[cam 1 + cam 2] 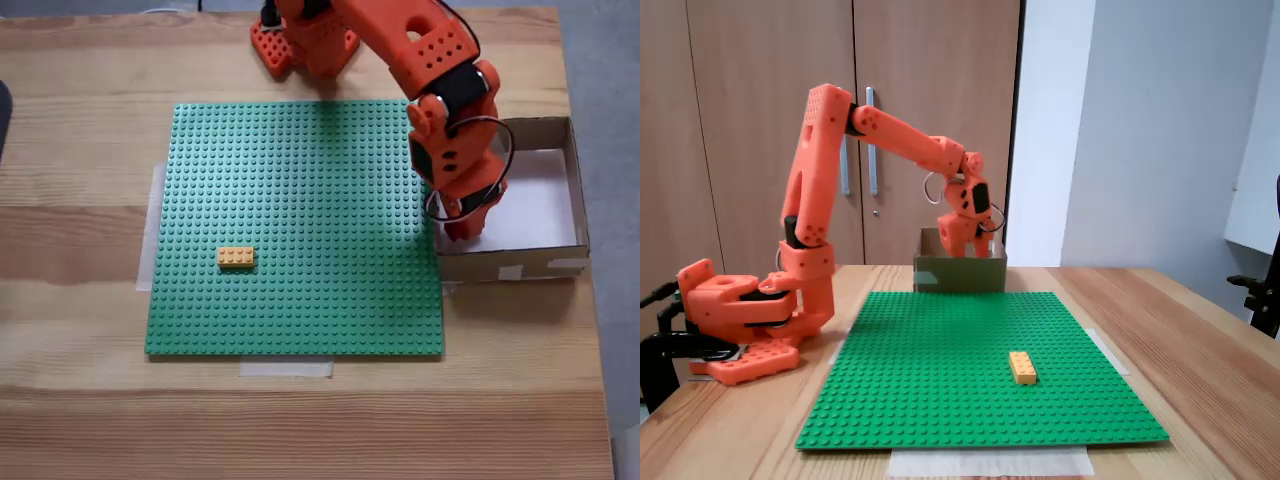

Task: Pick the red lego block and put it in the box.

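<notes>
My orange gripper (463, 228) reaches down into the left side of the brown cardboard box (577, 190), just inside its left wall. A small deeper-red piece, the red lego block (464, 231), shows between the fingertips, held above the white floor. In a fixed view from the side, the gripper (976, 243) dips behind the box's front wall (960, 274), which hides the fingertips and the block.
A yellow-orange brick (236, 258) sits on the green baseplate (300, 180), left of centre; it also shows near the front right (1022, 367). The arm's base (300, 45) stands at the table's far edge. Pale tape strips hold the plate to the wooden table.
</notes>
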Robot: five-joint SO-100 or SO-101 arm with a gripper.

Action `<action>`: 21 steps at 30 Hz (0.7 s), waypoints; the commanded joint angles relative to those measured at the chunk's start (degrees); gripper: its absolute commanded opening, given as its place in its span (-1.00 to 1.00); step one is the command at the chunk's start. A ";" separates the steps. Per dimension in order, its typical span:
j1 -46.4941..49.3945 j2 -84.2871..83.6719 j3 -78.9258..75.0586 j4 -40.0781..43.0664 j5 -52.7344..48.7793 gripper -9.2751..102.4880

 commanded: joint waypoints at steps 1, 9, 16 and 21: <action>0.70 0.44 -0.53 -0.53 -0.97 -0.67; 1.93 0.97 -0.79 1.49 -4.22 -0.45; 3.43 1.05 -0.97 1.58 -3.52 -0.46; 4.22 1.14 -1.05 1.76 -3.25 -0.51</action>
